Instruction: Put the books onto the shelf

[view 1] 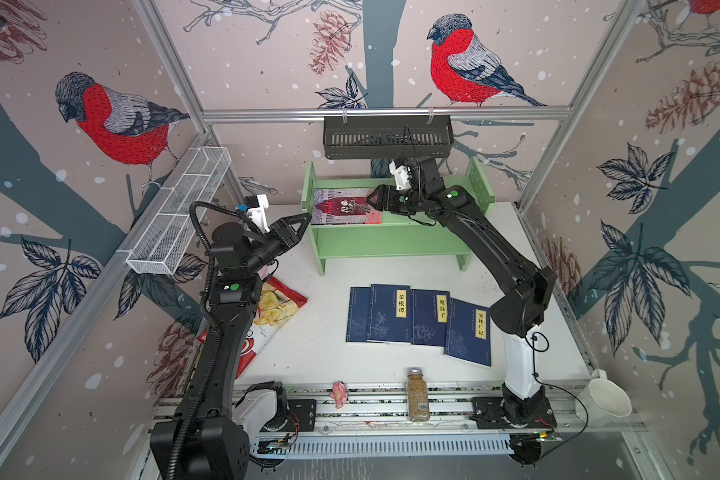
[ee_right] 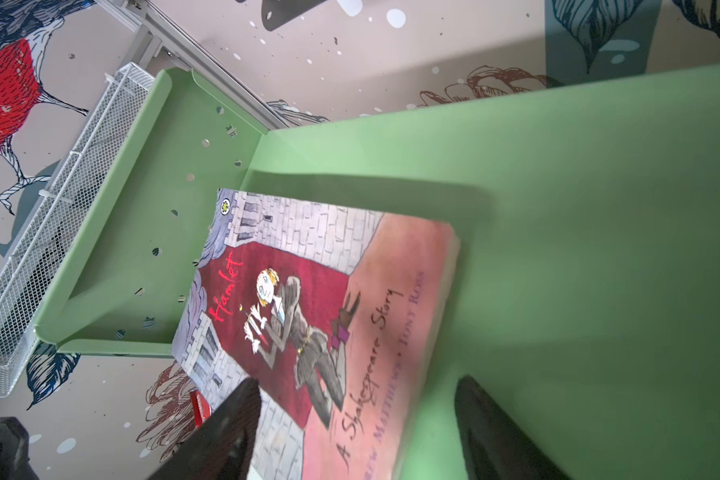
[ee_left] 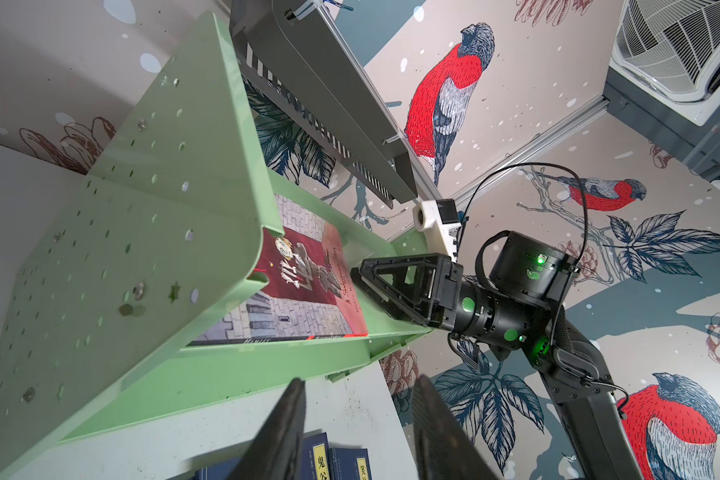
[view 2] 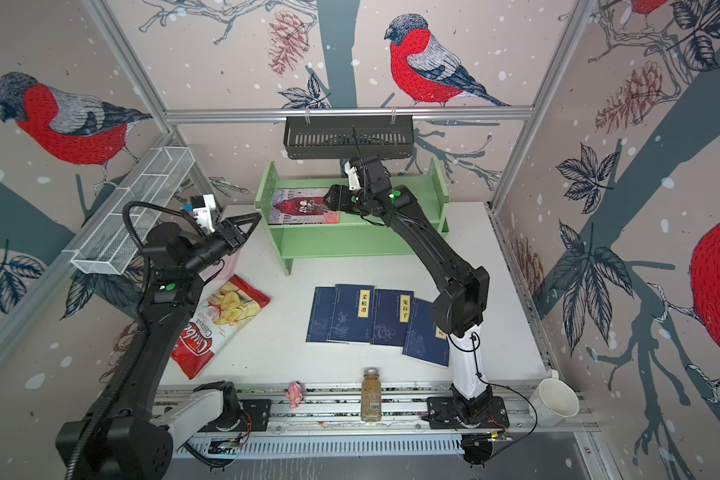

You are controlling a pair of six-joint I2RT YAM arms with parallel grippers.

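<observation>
We are holding our right tool (view 1: 368,202) spread apart right by the red book (view 1: 338,208) on the shelf (view 1: 391,245). If a finger (ee_right: 233,419) is catching its edge, it could be sliding off.

Smooth matt green shelf (view 1: 391,245), paper book (ee_right: 308,311)

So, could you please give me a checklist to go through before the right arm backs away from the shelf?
1. Hamlet book lies flat on the top tier of the green shelf: ok.
2. Right gripper jaws open at the book's end: ok.
3. Its fingers free of the cover: cannot tell.
4. Left gripper empty and open, beside the shelf: ok.
5. Headroom under the black slotted basket above the right wrist: cannot tell.
6. Four navy books shelved: not ok, they lie overlapped on the table.
</observation>
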